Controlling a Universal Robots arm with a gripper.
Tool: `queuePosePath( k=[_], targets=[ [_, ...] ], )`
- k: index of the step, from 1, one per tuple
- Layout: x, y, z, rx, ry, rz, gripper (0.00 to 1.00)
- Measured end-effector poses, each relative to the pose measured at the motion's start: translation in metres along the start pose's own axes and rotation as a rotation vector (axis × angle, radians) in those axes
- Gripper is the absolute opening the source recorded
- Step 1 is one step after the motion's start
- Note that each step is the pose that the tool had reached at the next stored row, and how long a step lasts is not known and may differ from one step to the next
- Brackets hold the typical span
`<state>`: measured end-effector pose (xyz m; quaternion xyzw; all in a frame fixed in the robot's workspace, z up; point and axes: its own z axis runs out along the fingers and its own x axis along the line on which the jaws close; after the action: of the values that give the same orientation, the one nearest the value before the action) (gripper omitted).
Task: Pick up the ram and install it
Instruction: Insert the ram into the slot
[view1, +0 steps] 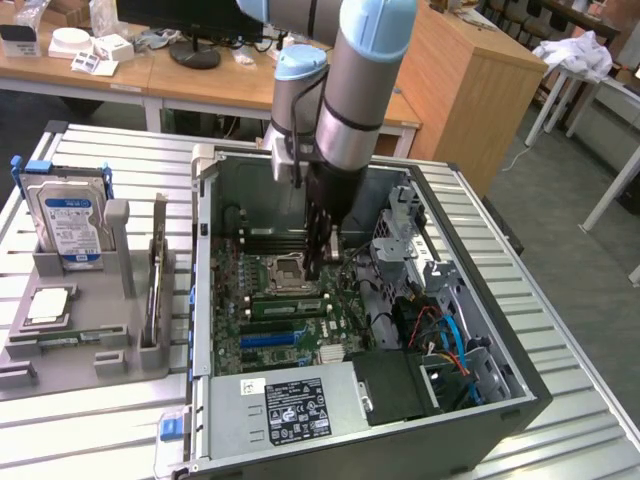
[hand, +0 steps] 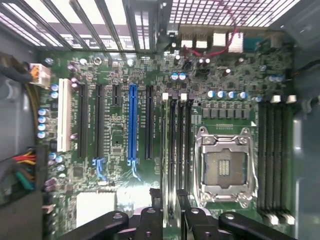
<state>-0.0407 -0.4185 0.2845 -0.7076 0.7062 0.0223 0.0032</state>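
The ram (view1: 285, 305) sits slotted, long axis along the memory slots (hand: 183, 150), pincer (hand: 173, 216) released over one end.

The gripper (view1: 318, 268) hangs inside the computer case (view1: 520, 392) on the table (view1: 95, 440); the hard drive (view1: 66, 215) stands in a tray (view1: 90, 355) at the exterior view's left.

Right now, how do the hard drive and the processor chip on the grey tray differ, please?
The hard drive stands upright; the processor chip lies flat. The hard drive is larger and carries a blue label; the processor chip is plain silver. Both sit on the grey tray.
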Motion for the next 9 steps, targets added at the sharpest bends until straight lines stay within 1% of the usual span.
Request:
queuePosePath(
  k=[4,9],
  targets=[
    [-0.001,0.0000,-0.0174,0.0000,0.0000,0.000,0.25],
    [-0.001,0.0002,-0.0343,0.0000,0.0000,0.000,0.25]
  ],
)
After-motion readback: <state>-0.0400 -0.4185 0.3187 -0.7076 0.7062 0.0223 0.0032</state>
